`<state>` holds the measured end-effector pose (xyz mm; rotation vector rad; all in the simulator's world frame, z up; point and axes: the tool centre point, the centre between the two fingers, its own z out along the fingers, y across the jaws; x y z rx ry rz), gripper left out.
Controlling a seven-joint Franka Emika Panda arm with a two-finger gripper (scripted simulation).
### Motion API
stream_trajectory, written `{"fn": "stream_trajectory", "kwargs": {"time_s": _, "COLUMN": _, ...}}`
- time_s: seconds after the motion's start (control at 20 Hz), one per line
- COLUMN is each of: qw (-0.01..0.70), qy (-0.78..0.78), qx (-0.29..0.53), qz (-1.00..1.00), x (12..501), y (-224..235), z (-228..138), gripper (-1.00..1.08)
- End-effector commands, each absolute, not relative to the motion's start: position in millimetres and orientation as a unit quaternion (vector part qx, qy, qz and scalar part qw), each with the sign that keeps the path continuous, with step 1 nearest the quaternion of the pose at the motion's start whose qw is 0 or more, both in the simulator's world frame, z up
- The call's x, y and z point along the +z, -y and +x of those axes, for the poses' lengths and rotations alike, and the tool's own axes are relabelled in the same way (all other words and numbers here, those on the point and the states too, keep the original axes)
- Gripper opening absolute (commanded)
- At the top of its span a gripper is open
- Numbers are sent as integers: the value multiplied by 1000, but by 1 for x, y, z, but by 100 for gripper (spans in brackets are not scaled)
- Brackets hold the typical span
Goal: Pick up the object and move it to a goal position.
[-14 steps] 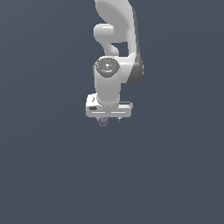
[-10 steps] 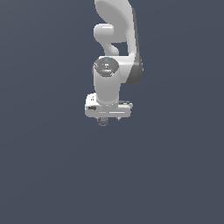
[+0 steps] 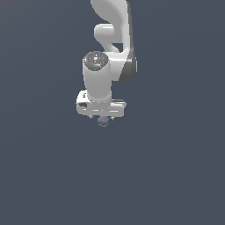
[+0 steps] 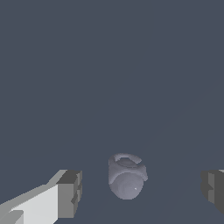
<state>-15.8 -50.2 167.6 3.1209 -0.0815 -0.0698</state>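
**Small lump waits between spread fingers**

Between the two grey fingers [image 4: 70,194] lies the small, dull grey-purple rounded lump [image 4: 127,176], with a gap on either side. It looks light, rigid and smooth, with a hollowed rim at one end, so it may slip; the rounded middle seems the best place to pinch. The white gripper [image 3: 103,119] hangs released above it, over the plain dark grey desk [image 3: 176,176].

Simulated workspace, flat featureless slate-grey ground [image 3: 44,176], smooth rendered white robot arm [image 3: 112,26], no room features
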Motion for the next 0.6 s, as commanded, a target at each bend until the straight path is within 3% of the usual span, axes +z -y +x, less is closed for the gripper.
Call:
{"fn": "stream_trajectory", "kwargs": {"time_s": 0.0, "qw": 9, "qy": 25, "qx": -23, "qz": 999, "x": 166, "y": 48, "z": -17, "gripper": 100}}
{"fn": "stream_trajectory", "kwargs": {"time_s": 0.55, "qw": 4, "qy": 45, "qx": -14, "qz": 999, "x": 135, "y": 50, "z": -42, "gripper": 100}}
